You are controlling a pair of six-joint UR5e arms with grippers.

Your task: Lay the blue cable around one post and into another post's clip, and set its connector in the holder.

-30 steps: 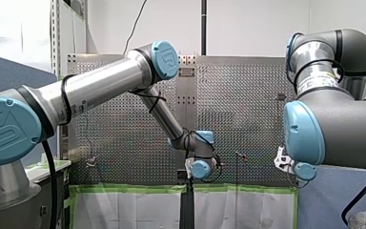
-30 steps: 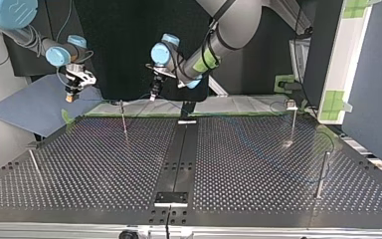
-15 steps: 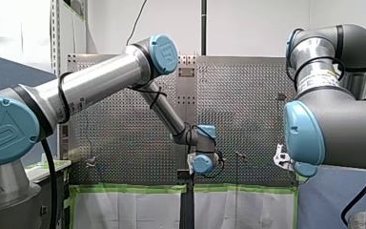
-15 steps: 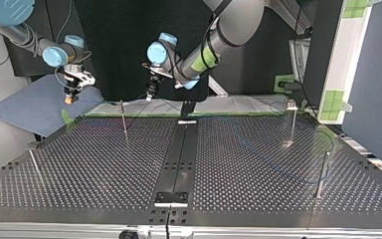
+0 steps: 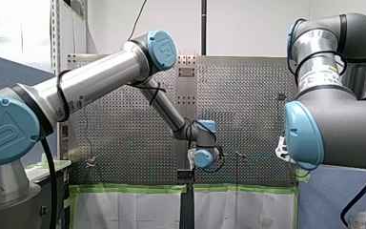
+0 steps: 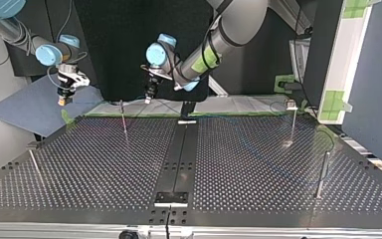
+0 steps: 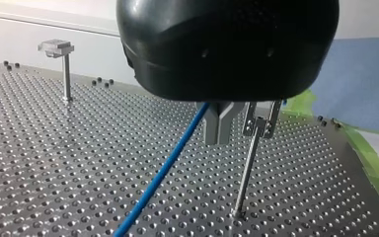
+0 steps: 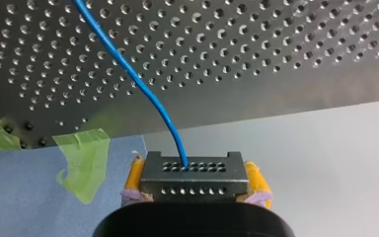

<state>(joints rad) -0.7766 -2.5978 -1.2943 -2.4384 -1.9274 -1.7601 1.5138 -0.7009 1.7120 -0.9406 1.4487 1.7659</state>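
My left gripper (image 7: 218, 133) is pinched on the blue cable (image 7: 163, 170), just beside a thin post (image 7: 246, 170). My right gripper (image 8: 195, 191) clamps the connector (image 8: 192, 173) past the desk's (image 8: 276, 59) edge. The step in hand is probably setting the cable into that post's clip, which needs it held taut over the slot.

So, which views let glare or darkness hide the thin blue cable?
Left wrist view: thin blue cable stands out despite sheen on the perforated metal table; right wrist view: evenly lit, cable plain; top view: it almost vanishes on the darker table; front view: not discernible.
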